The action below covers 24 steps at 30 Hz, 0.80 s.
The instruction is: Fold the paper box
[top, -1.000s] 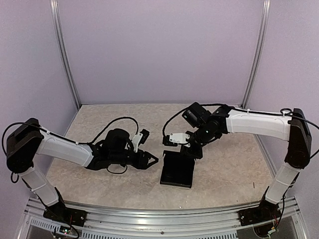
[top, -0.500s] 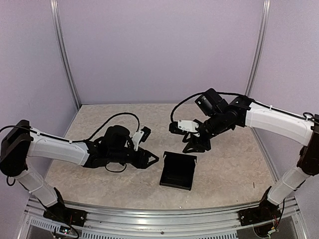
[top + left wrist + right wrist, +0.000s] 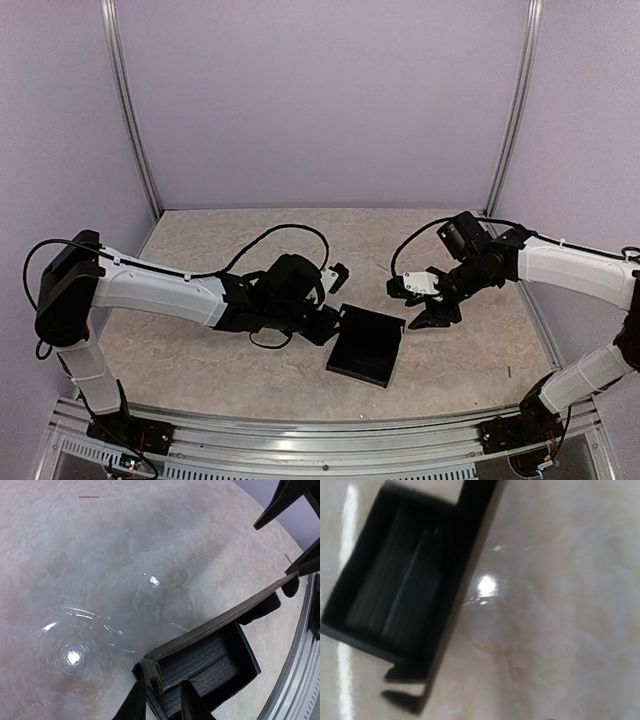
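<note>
The paper box (image 3: pixel 366 346) lies on the table as a shallow black open tray with its far flap standing up. My left gripper (image 3: pixel 330 322) is at its far left corner. In the left wrist view the fingers (image 3: pixel 134 706) straddle the corner wall of the paper box (image 3: pixel 210 662), one outside and one inside, with a gap still showing; the left gripper (image 3: pixel 162 684) is open. My right gripper (image 3: pixel 428 311) hovers to the right of the box, apart from it, open and empty. The right wrist view shows only the blurred paper box (image 3: pixel 400 585), not its own fingers.
The beige table (image 3: pixel 230 240) is enclosed by lilac walls. A metal rail (image 3: pixel 300 440) runs along the near edge, close to the box's near side, and shows as the rail (image 3: pixel 300 680) in the left wrist view. The right gripper's fingers (image 3: pixel 278 502) show beyond the raised flap.
The right gripper let go of the box's far flap, opened and pulled back to the right. The left arm swung right to the box's corner and its jaws narrowed.
</note>
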{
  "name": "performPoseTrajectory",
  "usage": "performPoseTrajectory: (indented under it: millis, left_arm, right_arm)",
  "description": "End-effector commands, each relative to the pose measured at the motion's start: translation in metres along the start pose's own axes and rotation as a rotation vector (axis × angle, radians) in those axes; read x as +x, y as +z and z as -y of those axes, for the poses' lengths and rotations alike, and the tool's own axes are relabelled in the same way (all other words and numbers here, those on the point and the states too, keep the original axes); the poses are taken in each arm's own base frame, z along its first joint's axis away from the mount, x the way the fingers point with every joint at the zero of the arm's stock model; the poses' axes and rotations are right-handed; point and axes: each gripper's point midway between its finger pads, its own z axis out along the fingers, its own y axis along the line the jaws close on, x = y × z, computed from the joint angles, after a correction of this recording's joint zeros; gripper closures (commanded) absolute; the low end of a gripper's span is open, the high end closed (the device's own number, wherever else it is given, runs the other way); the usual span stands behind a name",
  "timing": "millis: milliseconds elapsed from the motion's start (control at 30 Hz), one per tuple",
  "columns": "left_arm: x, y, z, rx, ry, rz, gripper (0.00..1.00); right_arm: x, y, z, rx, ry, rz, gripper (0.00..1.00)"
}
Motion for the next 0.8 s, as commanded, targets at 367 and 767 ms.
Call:
performPoseTrajectory:
  millis: [367, 767]
  left_arm:
    - [0.013, 0.013, -0.005, -0.053, 0.080, -0.075, 0.86]
    - [0.034, 0.012, 0.002, -0.048, 0.182, -0.156, 0.82]
  right_arm:
    - [-0.008, 0.037, -0.018, -0.056, -0.091, 0.054, 0.48]
    - [-0.003, 0.046, -0.043, -0.071, -0.121, 0.022, 0.49]
